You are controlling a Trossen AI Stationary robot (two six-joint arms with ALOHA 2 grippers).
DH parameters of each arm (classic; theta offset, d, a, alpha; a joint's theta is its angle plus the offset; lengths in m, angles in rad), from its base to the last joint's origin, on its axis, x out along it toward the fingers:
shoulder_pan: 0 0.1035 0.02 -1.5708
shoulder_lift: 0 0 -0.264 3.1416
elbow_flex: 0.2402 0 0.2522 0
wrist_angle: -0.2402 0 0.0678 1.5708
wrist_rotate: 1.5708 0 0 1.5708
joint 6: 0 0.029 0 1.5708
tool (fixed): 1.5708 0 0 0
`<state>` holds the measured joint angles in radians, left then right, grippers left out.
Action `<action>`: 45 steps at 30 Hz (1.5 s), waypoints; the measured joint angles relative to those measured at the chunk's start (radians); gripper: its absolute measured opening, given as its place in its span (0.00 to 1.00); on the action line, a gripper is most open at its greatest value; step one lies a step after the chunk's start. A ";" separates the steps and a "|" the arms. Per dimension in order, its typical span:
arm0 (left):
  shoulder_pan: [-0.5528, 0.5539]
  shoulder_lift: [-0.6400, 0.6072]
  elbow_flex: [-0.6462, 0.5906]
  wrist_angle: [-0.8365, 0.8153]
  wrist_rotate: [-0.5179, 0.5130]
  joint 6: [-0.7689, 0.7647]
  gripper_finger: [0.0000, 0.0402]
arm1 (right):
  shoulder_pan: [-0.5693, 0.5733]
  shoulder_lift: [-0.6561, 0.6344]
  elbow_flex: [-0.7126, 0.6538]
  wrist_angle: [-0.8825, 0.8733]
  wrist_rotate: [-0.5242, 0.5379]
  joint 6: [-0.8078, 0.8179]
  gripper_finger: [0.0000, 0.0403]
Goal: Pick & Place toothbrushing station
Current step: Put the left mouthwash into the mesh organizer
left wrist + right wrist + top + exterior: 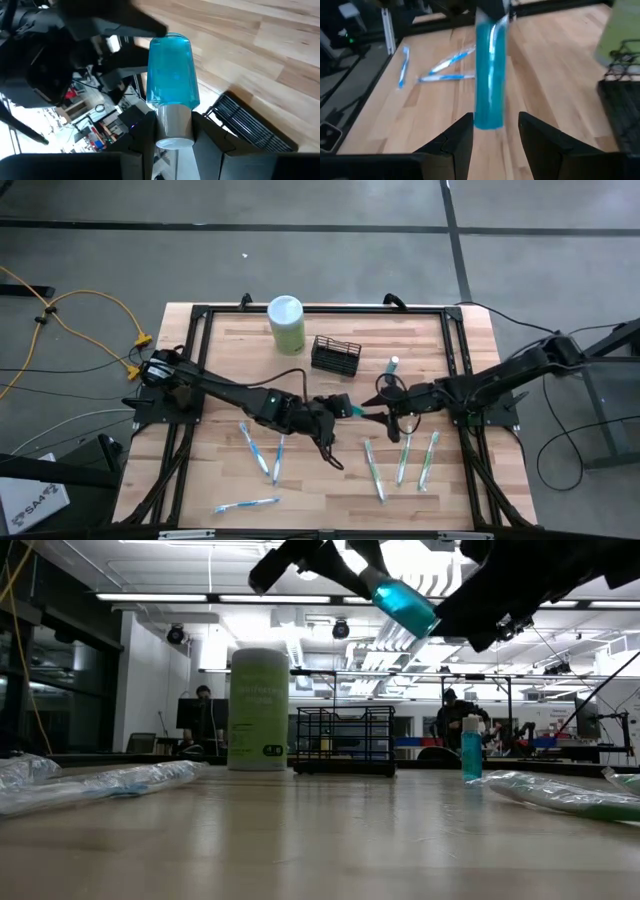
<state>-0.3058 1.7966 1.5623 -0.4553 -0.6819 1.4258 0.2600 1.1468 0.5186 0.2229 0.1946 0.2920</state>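
The toothbrushing station is a small black wire-mesh basket [335,354] [343,740] standing on its base at the table's far middle. My left gripper [340,408] [174,131] is shut on a blue liquid bottle [352,410] [402,600] [171,70], held high above the table's middle. My right gripper [385,413] [495,131] faces it from the right, open, with its fingers on either side of the bottle's bottom end [487,120]. My left gripper pinches the bottle's silver cap [174,125] between its two fingers. They come slanting down from the table's left and lie along the bottle. The bottle is lifted clear and tilted, its blue body pointing away from the fingers toward my right gripper. My right gripper: a gap shows beside one finger [535,131]; whether the other touches the bottle I cannot tell.
A pale green canister [285,322] [258,710] stands left of the basket. A second small blue bottle [393,366] [471,748] stands upright to the basket's right. Several wrapped toothbrushes lie on the near half, blue ones [258,450] on the left, green ones [402,460] on the right.
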 joint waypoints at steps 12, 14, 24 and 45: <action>0.000 0.000 0.000 0.000 0.032 -0.001 0.24 | -0.001 0.073 0.000 0.118 -0.015 -0.008 0.37; 0.000 0.000 0.000 0.000 0.034 -0.002 0.24 | -0.001 0.073 0.000 0.120 -0.015 -0.008 0.37; 0.000 0.000 0.000 0.000 0.053 -0.005 0.24 | -0.001 0.072 0.000 0.130 -0.041 -0.008 0.35; 0.000 0.000 0.000 -0.001 0.055 -0.012 0.26 | -0.001 0.072 0.000 0.129 -0.055 -0.008 0.23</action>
<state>-0.3054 1.7969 1.5623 -0.4561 -0.6272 1.4136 0.2588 1.2186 0.5190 0.3515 0.1393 0.2844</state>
